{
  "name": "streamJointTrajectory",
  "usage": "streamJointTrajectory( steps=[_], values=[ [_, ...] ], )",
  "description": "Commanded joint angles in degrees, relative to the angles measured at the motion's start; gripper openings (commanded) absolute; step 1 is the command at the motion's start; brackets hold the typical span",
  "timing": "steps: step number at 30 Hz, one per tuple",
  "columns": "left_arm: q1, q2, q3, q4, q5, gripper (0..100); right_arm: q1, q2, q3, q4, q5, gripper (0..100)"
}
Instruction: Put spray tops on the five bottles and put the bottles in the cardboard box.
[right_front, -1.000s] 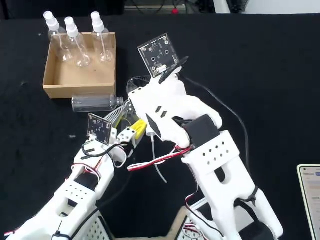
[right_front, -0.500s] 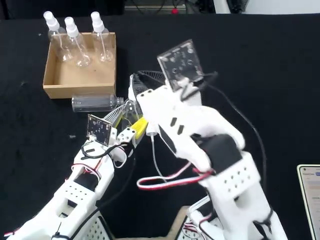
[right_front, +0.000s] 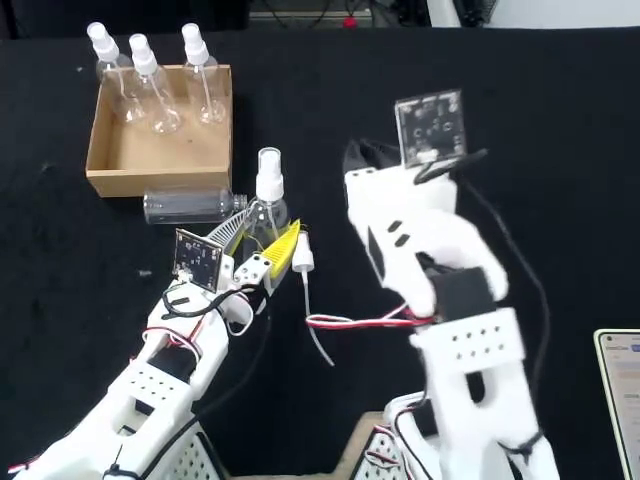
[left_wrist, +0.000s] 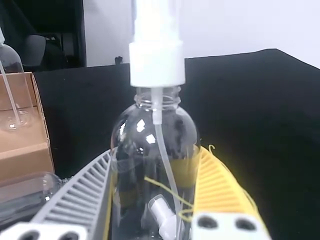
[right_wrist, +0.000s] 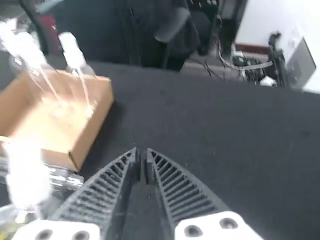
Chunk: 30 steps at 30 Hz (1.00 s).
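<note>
My left gripper (right_front: 260, 234) is shut on an upright clear bottle (right_front: 263, 215), its grey finger and yellow finger (left_wrist: 220, 190) pressing either side of the bottle (left_wrist: 150, 145). A white spray top (right_front: 268, 175) sits in the bottle's neck, close up as the spray top (left_wrist: 156, 55). My right gripper (right_front: 356, 158) hangs shut and holds nothing, to the right of that bottle and apart from it; its fingertips (right_wrist: 131, 156) nearly touch. A loose spray top (right_front: 302, 262) with its tube lies just right of the yellow finger. A capless bottle (right_front: 190, 207) lies in front of the cardboard box (right_front: 105, 165).
Three bottles with spray tops (right_front: 150, 85) stand along the box's far side, also seen as bottles (right_wrist: 70, 55) in the box (right_wrist: 85, 135). Red and white cables (right_front: 350, 322) run between the arms. A screen's edge (right_front: 620, 390) shows at the right.
My right arm has swung away to the right from over the held bottle, uncovering the spray top on its neck. The left arm and its bottle have stayed put.
</note>
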Motion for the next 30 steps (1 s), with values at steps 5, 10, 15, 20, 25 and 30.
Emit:
streamJointTrajectory(
  steps=[5, 10, 15, 20, 25, 30],
  values=[
    [-0.4, -1.0, 1.5, -0.8, 0.4, 3, 1.0, -1.5, 21.6, -28.6, 0.1, 1.4],
    [-0.9, -0.6, 1.5, -0.8, 0.4, 3, 0.9, -1.4, 26.1, -31.2, 0.1, 1.5],
    [-8.0, -1.1, 0.4, -1.4, 0.8, 3, 0.9, -1.3, 27.9, -31.3, 0.1, 1.4],
    [-14.5, -1.0, 0.0, -8.1, 0.8, 3, -0.2, -1.3, 28.8, -31.3, 0.1, 1.4],
    [-16.6, -1.1, 0.0, -9.8, 0.8, 3, -4.1, -1.3, 31.8, -33.5, 0.5, 1.5],
    [-16.6, -1.1, -1.3, -10.1, 0.6, 3, -4.7, -1.3, 37.5, -43.0, 0.6, 1.5]
  ],
)
